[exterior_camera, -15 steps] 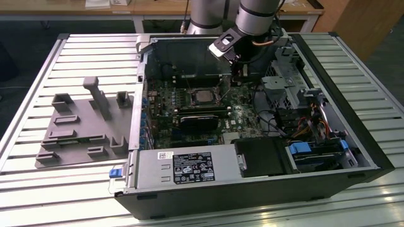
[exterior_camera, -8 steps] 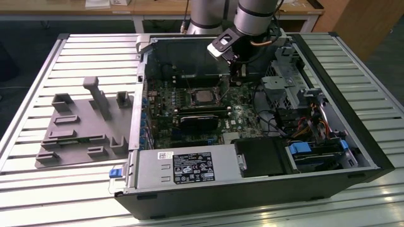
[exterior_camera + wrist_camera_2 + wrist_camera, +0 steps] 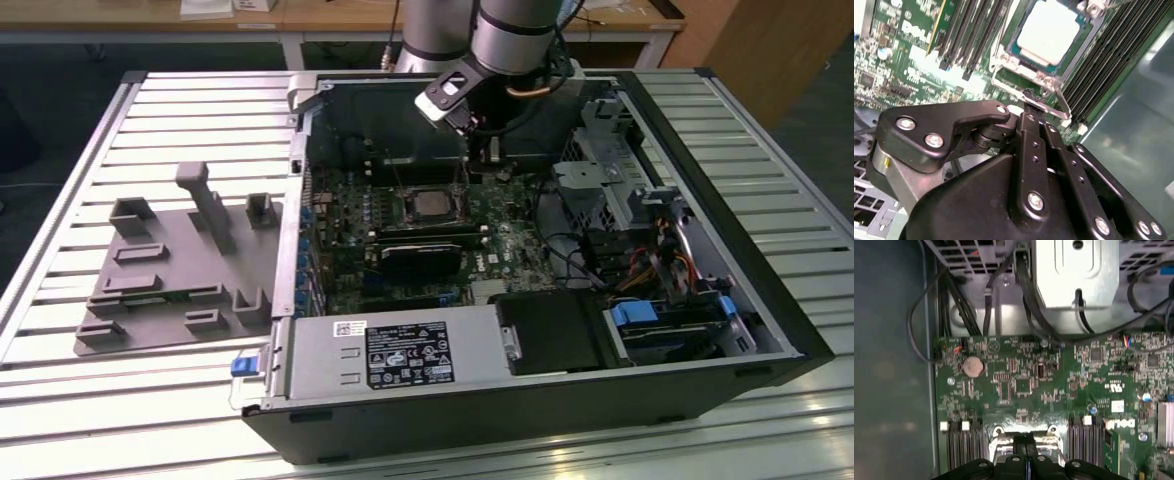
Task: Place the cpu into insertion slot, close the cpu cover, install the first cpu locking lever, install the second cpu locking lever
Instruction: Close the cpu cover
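Reaches down from above on a silver arm (image 3: 514, 30) — wrist tilted, black gripper (image 3: 1029, 96) pointed down. Holds the two fingers (image 3: 1026, 145) pressed together, tips meeting without a gap, in both wrist views.

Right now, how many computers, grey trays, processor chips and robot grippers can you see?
computer case: 1
grey tray: 1
cpu: 1
gripper: 1
Total: 4

I list from my feed: a slatted surface (image 3: 80, 380); a grey moulded tray (image 3: 174, 270) at the exterior view's left; beside it an open black computer case (image 3: 534, 430) holding a green circuit board (image 3: 347, 260), a labelled silver power box (image 3: 387, 355), coloured cables (image 3: 641, 270) and a coin battery (image 3: 973, 366).
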You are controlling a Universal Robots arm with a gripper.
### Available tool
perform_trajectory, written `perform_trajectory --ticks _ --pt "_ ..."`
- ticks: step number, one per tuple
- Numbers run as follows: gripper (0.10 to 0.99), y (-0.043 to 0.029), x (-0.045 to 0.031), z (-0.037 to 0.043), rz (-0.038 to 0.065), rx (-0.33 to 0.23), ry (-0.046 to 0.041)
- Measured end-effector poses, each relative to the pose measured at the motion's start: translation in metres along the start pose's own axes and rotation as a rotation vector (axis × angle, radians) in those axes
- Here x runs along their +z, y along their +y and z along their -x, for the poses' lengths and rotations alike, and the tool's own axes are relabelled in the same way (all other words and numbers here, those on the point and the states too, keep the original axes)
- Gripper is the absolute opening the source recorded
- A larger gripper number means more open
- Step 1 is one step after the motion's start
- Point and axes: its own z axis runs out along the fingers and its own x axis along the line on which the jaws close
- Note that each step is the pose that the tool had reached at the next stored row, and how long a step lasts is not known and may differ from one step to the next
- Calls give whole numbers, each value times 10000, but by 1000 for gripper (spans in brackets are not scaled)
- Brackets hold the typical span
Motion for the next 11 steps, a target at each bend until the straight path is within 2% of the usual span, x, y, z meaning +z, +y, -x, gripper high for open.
perform_trajectory --ticks 5,11 --pt "102 -64 4 3 5 0 0" --pt "102 -86 6 4 14 0 0"
